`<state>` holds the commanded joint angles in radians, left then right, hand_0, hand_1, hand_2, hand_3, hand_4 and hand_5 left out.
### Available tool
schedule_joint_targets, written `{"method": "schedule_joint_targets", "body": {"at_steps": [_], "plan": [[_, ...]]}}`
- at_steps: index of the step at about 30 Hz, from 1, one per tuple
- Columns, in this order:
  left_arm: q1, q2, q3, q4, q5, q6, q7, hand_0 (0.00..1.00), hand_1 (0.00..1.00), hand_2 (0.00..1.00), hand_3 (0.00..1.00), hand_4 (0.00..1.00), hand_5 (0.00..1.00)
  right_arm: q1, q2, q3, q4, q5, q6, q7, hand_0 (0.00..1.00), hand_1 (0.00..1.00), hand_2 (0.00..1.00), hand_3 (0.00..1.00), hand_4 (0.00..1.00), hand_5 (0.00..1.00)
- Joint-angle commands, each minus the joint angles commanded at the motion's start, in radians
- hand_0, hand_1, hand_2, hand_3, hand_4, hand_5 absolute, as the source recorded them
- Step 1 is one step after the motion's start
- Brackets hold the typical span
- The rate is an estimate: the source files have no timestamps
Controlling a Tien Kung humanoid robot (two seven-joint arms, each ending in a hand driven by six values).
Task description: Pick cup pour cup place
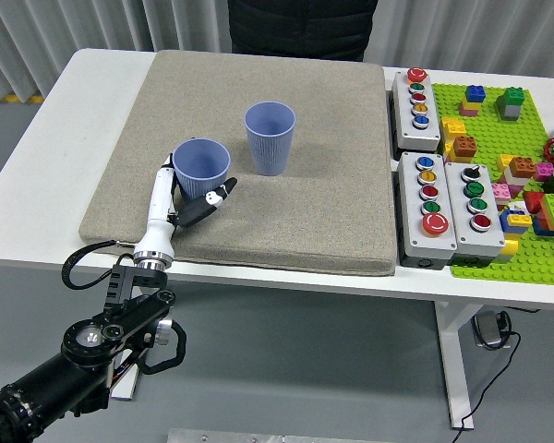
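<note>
Mat [305,221] grey on white table [65,120]; curtain [65,37] behind.

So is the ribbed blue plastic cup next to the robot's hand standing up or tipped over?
Upright. The ribbed blue plastic cup stands on the grey mat, its round open mouth facing up, beside the left hand.

Grey mat [332,212], button boxes [440,205] and toy bricks [512,175] on white table [37,157].

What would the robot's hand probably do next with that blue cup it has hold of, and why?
Probably let go of it. The left hand still has its fingers around the near cup, which seems to rest upright on the grey mat. The second cup stands just beyond, open end up.
</note>
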<state>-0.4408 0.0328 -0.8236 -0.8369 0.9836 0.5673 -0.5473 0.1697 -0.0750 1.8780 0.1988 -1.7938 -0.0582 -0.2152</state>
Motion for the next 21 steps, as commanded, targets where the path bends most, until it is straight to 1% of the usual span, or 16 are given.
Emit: {"method": "schedule_joint_targets", "body": {"at_steps": [7, 8, 19, 20, 21], "plan": [[0.004, 0.001, -0.007, -0.008, 0.013, 0.002, 0.001, 0.734, 0.759, 0.93, 0.936, 0.953, 0.399, 0.001, -0.001, 0.001, 0.0, 0.0, 0.0, 0.0, 0.701, 0.705, 0.653, 0.628, 0.021, 0.313], [0.004, 0.002, -0.007, -0.009, 0.014, 0.003, 0.001, 0.741, 0.77, 0.934, 0.937, 0.973, 0.42, 0.001, -0.001, 0.002, 0.0, -0.001, 0.0, 0.0, 0.701, 0.704, 0.652, 0.628, 0.021, 0.315], [0.019, 0.008, -0.021, -0.024, 0.036, 0.002, 0.005, 0.745, 0.776, 0.938, 0.937, 0.982, 0.429, -0.001, -0.001, 0.005, 0.0, -0.005, 0.001, 0.0, 0.701, 0.704, 0.651, 0.628, 0.02, 0.315], [0.019, 0.008, -0.022, -0.025, 0.04, 0.002, 0.006, 0.753, 0.783, 0.95, 0.971, 0.991, 0.439, -0.001, -0.001, 0.006, 0.001, -0.006, 0.001, 0.0, 0.701, 0.705, 0.65, 0.627, 0.02, 0.314], [0.019, 0.008, -0.024, -0.025, 0.042, 0.003, 0.007, 0.753, 0.783, 0.95, 0.971, 0.991, 0.439, -0.001, -0.001, 0.007, 0.0, -0.006, 0.001, 0.0, 0.701, 0.705, 0.65, 0.627, 0.02, 0.314]]}}
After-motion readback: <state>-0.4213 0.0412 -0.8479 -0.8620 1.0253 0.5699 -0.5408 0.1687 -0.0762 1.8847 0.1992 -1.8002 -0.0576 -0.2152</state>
